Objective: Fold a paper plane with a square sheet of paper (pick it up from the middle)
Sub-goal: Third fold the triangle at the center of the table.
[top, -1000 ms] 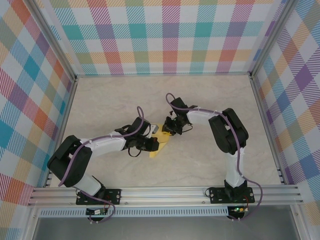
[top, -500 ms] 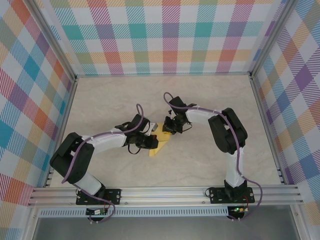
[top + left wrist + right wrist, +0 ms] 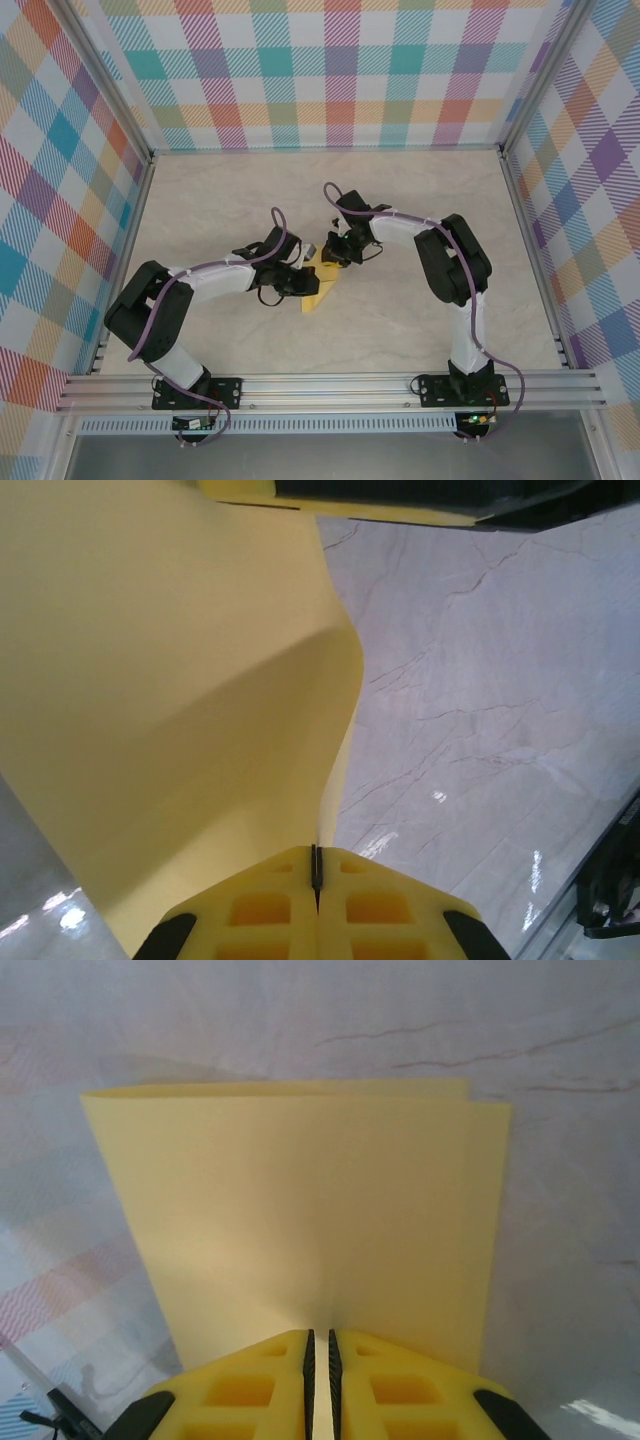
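The square sheet of paper (image 3: pixel 324 290) is yellow, folded double and held by my left arm near the table's middle. My left gripper (image 3: pixel 306 281) is shut on its edge. In the left wrist view the paper (image 3: pixel 180 680) curves away up and left from my left gripper (image 3: pixel 316 868). My right gripper (image 3: pixel 336 258) is slightly open over the sheet on the far side. In the right wrist view the two layers of the sheet (image 3: pixel 300 1200) stretch flat ahead of my right gripper (image 3: pixel 321 1345), and a thin strip of paper shows between its pads.
The pale marble tabletop (image 3: pixel 420 210) lies open to the right and back of the arms. Checked walls enclose three sides. An aluminium rail (image 3: pixel 330 385) runs along the near edge by the arm bases. Marble shows below the paper (image 3: pixel 480 680).
Both grippers have shifted slightly with the paper, the left one to the right and the right one to the left. The left grip still holds.
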You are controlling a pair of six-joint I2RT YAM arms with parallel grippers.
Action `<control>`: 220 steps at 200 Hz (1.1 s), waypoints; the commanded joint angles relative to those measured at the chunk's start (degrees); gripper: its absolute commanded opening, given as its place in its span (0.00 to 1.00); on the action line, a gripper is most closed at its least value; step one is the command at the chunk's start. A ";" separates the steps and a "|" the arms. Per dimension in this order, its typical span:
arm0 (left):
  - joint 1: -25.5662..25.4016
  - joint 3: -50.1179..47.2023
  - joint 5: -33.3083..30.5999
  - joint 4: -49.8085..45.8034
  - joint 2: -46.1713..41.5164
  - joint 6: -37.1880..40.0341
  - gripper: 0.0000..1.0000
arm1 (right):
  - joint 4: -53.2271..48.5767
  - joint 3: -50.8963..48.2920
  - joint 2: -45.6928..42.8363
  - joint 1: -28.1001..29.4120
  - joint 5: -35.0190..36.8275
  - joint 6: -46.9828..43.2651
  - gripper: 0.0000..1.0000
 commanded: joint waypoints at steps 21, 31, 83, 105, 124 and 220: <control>0.77 1.46 1.26 1.05 0.19 -2.37 0.00 | 4.62 0.34 -1.42 0.69 -5.58 1.54 0.15; 0.77 1.45 0.71 0.66 0.19 -2.28 0.00 | 4.48 0.50 -1.24 0.87 -5.27 1.58 0.16; 0.77 1.10 -0.43 -0.08 -0.20 -2.16 0.00 | 0.10 3.66 3.29 1.55 -3.74 -0.96 0.17; 0.77 1.45 -1.02 -0.93 -0.16 -1.57 0.00 | -3.26 5.71 4.90 2.09 -2.58 -3.63 0.17; 0.77 1.99 -1.57 -1.97 0.25 -1.15 0.00 | -6.84 7.72 6.60 2.60 -1.42 -6.12 0.17; 0.77 1.98 -3.39 -3.65 -0.23 -0.38 0.01 | -13.31 9.60 5.23 4.12 0.16 -11.89 0.18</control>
